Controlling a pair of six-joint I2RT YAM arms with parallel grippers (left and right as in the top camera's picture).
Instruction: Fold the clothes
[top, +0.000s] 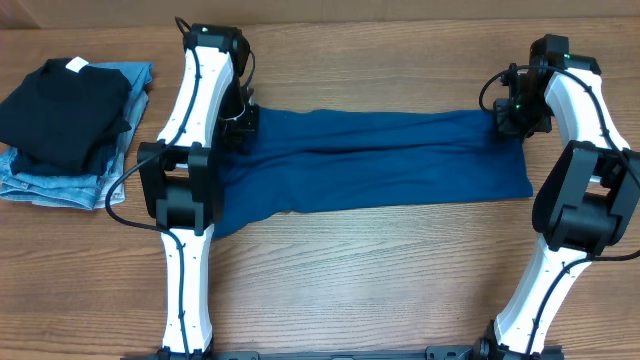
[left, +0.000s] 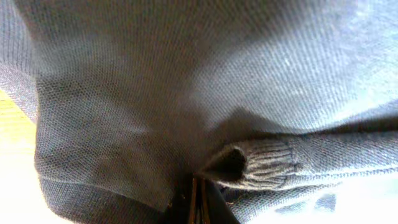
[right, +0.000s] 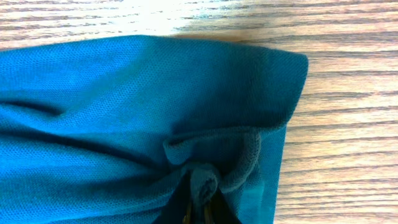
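The teal-blue shirt (top: 380, 160) lies folded lengthwise into a long band across the middle of the table. My left gripper (top: 240, 128) is at the band's far left corner, shut on the fabric; the left wrist view is filled with shirt cloth (left: 186, 93), a ribbed edge bunched at the jaws (left: 200, 199). My right gripper (top: 510, 118) is at the far right corner, shut on a pinch of shirt (right: 155, 93) by a ribbed hem, the jaws (right: 200, 208) clamped round a small wad.
A black folded garment with a white tag (top: 65, 112) lies on light-blue jeans (top: 60, 180) at the far left. Bare wooden table (top: 380, 280) lies in front of the shirt and shows beyond it in the right wrist view (right: 336, 137).
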